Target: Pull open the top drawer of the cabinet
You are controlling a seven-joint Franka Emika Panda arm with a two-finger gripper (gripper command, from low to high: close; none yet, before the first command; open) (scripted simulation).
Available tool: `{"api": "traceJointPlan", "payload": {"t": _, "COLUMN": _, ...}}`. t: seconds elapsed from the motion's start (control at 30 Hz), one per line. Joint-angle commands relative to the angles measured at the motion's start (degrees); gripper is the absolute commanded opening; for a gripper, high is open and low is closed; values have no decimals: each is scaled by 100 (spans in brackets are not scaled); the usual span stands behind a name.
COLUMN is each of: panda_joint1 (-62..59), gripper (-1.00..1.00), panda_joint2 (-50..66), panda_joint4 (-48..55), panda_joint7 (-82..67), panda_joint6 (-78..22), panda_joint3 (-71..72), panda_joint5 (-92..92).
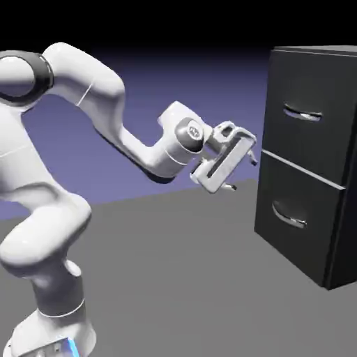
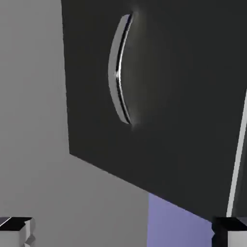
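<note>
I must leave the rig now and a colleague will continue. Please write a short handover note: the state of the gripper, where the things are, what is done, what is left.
Gripper: open, holds nothing, in free air short of the cabinet, about level with the seam between the two drawers.
Top drawer: shut, flush with the front; its silver handle is untouched.
Hand view: one curved handle shows ahead, not yet between the fingers.
Done: only part of the approach.
Left: reach the top handle, close on it, pull the drawer out.

Open gap btwn claw (image 1: pixel 239 164) & cabinet (image 1: pixel 328 230), nothing in between, drawer fronts flush.
</note>
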Motion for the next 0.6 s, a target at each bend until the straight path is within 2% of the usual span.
{"api": "traceJointPlan", "payload": {"t": 0.0, "panda_joint1": -197, "gripper": 0, "panda_joint2": 50, "panda_joint4": 80, "panda_joint7": -166, "panda_joint6": -21, "panda_joint3": 208, "panda_joint5": -240}}
{"api": "traceJointPlan", "payload": {"t": 0.57, "panda_joint1": -3548, "gripper": 0, "panda_joint2": 902, "panda_joint4": 1430, "panda_joint7": -2986, "panda_joint6": -384, "panda_joint3": 3738, "panda_joint5": -4307}}
